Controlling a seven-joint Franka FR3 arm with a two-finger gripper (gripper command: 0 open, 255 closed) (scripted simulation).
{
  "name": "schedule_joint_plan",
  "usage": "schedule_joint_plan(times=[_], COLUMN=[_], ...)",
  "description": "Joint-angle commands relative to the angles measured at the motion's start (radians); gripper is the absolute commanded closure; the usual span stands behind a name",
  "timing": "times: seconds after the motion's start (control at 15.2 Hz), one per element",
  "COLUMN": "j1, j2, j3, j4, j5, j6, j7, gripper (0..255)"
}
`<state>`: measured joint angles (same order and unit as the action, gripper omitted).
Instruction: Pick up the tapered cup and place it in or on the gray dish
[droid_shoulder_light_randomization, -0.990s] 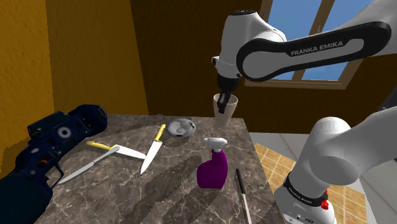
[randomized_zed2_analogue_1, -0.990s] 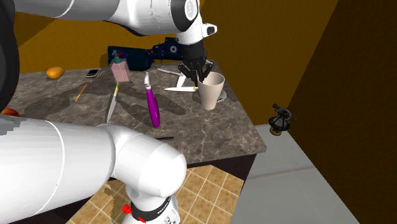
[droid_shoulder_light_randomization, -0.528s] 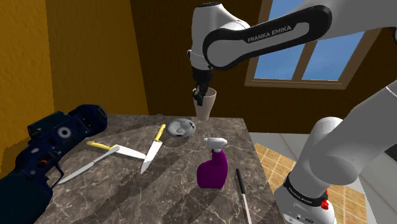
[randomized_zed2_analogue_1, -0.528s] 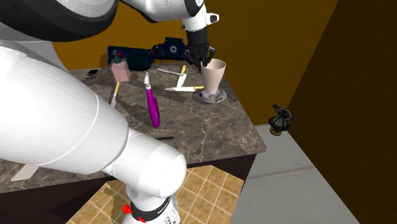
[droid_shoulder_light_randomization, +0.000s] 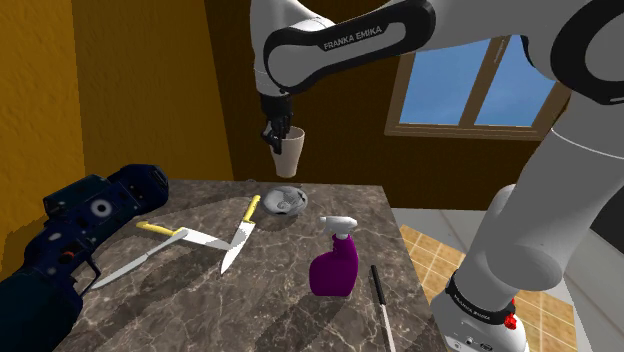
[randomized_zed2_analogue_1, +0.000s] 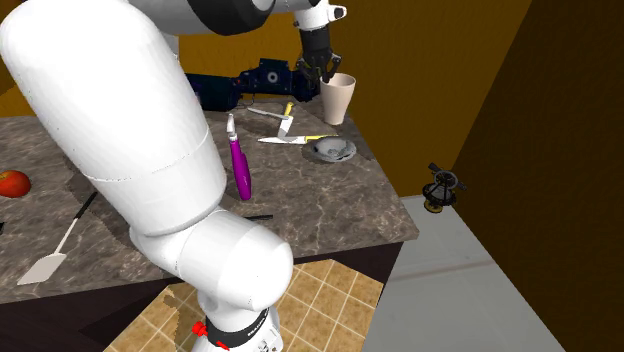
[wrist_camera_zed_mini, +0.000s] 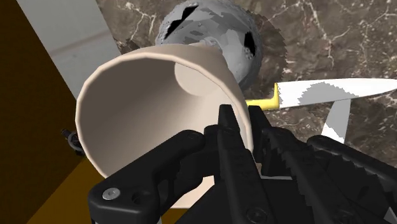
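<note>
Carrying is, by my judgement, the step in hand. The arm (droid_shoulder_light_randomization: 340, 45) is reaching high over the far side of the tabletop (droid_shoulder_light_randomization: 260, 300), with its last link pointing down and its load in the air. A purple bottle (droid_shoulder_light_randomization: 335, 262) and some knives (droid_shoulder_light_randomization: 236, 240) are sitting on the tabletop nearer to the stand, one knife close beside the place of work, but they are not standing in the way.

The cup (droid_shoulder_light_randomization: 290, 160) is hanging upright in the air, touching nothing below it. It is pale and wider at the mouth than at the base. The dish (droid_shoulder_light_randomization: 284, 201) is lying on the tabletop below it, near the far edge. In the wrist view the dish (wrist_camera_zed_mini: 213, 28) is showing just past the base of the cup (wrist_camera_zed_mini: 137, 102), so the cup is seeming almost over it, but perhaps not centred.

The hand (droid_shoulder_light_randomization: 276, 138) is gripping the cup by its rim. One finger (wrist_camera_zed_mini: 230, 137) is going inside the mouth and the other is pressing from outside, with only the thin wall between them.

The next move is calling for a small shift to centre the base over the dish, then a slow straight lowering until the base is resting in it, and only then an opening of the fingers. Because the hold is on one side of the rim, the cup may be tilting at touchdown.
</note>
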<state>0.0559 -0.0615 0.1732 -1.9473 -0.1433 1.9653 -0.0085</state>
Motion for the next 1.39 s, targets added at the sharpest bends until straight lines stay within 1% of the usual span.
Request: schedule_joint_plan(times=[0.0, 0.66, 1.32], j1=[0.001, 0.001, 0.0], j2=[0.046, 0.073, 0.121], j3=[0.003, 0.002, 0.0], j4=[0.05, -0.053, -0.134], j5=[-0.008, -0.023, -0.048], j6=[-0.005, 0.123, 0.249], j7=[0.007, 0.03, 0.059], gripper=[255, 255, 255])
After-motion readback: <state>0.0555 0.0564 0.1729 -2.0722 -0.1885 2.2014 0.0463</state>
